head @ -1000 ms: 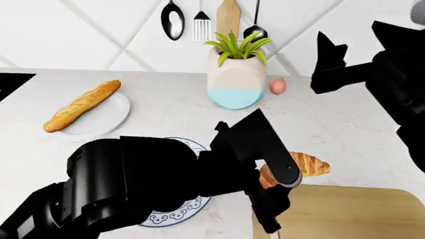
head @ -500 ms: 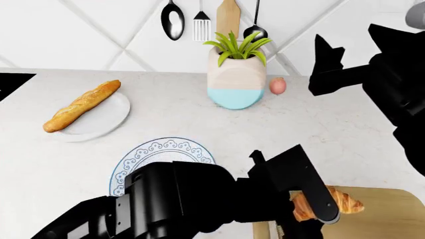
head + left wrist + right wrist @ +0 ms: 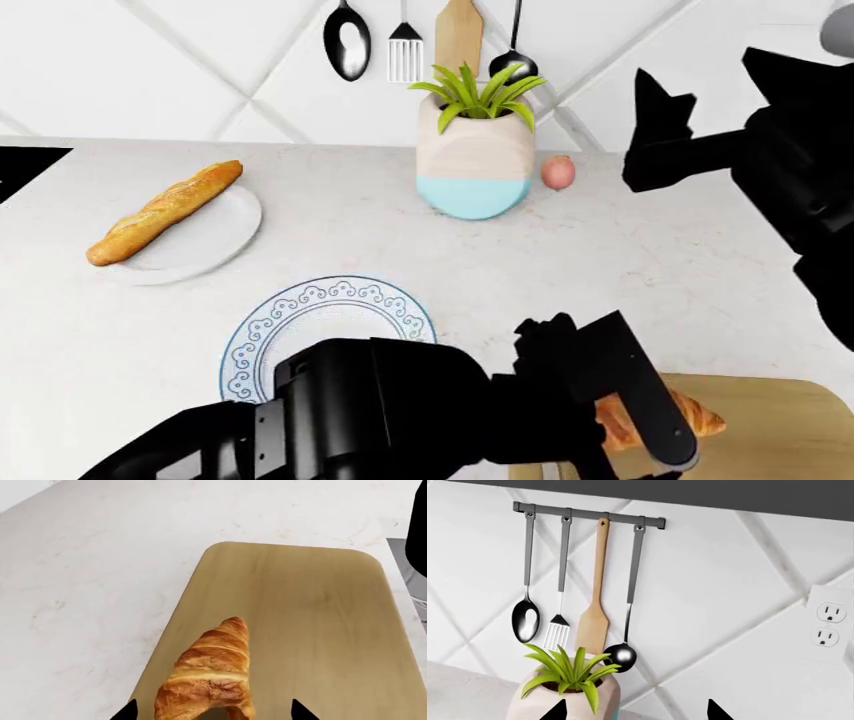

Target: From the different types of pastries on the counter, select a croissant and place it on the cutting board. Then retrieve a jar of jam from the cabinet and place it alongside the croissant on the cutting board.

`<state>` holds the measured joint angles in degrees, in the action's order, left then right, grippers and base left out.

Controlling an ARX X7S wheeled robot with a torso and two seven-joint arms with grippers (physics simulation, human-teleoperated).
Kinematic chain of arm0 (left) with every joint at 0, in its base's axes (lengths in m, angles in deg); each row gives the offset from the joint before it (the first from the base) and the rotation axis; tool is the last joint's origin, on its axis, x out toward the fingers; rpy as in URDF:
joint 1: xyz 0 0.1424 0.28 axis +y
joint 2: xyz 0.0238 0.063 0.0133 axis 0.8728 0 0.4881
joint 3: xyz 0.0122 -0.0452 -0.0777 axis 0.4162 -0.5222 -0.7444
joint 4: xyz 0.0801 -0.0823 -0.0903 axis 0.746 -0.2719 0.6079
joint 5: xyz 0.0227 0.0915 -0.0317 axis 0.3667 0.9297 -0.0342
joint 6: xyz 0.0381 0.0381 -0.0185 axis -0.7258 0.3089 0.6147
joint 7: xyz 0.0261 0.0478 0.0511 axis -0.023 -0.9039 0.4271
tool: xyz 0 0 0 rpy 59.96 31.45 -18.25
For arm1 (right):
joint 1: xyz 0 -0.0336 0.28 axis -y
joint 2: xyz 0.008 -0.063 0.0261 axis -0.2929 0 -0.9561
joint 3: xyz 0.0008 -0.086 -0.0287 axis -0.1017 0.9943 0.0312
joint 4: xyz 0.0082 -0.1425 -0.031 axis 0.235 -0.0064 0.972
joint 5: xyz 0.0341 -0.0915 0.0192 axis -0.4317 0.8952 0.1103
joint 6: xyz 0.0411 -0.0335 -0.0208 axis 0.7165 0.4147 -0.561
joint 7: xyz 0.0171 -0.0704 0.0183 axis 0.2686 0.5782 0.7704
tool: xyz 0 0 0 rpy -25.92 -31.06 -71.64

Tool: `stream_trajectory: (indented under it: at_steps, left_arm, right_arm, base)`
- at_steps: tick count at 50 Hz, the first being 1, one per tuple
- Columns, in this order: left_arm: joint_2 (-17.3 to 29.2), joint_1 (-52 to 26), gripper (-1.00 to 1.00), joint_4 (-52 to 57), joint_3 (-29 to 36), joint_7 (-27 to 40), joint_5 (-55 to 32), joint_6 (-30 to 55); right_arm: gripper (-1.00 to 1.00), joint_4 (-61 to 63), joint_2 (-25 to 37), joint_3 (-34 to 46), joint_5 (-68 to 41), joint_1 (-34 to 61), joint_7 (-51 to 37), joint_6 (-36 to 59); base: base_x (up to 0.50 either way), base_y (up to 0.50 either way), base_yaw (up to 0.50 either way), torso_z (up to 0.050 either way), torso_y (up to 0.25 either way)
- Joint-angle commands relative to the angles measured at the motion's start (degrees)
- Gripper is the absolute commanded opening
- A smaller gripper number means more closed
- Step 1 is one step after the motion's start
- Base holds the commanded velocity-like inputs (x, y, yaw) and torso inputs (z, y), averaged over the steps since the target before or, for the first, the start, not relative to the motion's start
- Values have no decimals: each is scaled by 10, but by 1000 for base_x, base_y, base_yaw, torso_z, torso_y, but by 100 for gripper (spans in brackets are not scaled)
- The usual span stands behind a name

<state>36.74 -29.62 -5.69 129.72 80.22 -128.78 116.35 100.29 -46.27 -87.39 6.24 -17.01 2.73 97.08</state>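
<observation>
The golden croissant [image 3: 210, 675] lies on the tan cutting board [image 3: 320, 630], near its left long edge. My left gripper [image 3: 212, 712] stands open around it, both black fingertips clear of the pastry's sides. In the head view the croissant [image 3: 687, 415] shows on the board [image 3: 787, 420] at the bottom right, partly behind my left gripper [image 3: 641, 430]. My right gripper [image 3: 661, 110] hangs high at the right, open and empty, facing the wall; its wrist view shows the right gripper [image 3: 635, 711] with nothing between the tips. The jar of jam and the cabinet are out of view.
A baguette [image 3: 163, 212] rests on a white plate [image 3: 227, 235] at the left of the counter [image 3: 641, 250]. A blue-patterned plate [image 3: 314, 310] lies before my left arm. A potted plant [image 3: 474, 165], a small pink object [image 3: 558, 172] and hanging utensils [image 3: 400, 40] line the back wall.
My left arm carried the croissant from the counter rightward and nearer, onto the cutting board, and its fingers now stand apart from it. The right arm stayed still.
</observation>
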Motion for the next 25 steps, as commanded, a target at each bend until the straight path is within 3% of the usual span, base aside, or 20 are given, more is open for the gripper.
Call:
stream_trajectory:
  at_steps: [1,14,25]
  left_arm:
    - [14,-18,100,28,-18,17,-25,16]
    - [59,-51,100,95,-94,54,-103,49]
    - [128,-52,100,127,-190,79,-142,19]
  right_arm:
    - [100,3,4,-8,-19,11,-13,12]
    - [100,6,1,-8,-45,44,-36,34]
    - [100,9,1,-19,-70,64,-58,47]
  base:
    - [0,0,0,0,0]
    - [0,0,0,0,0]
    - [0,0,0,0,0]
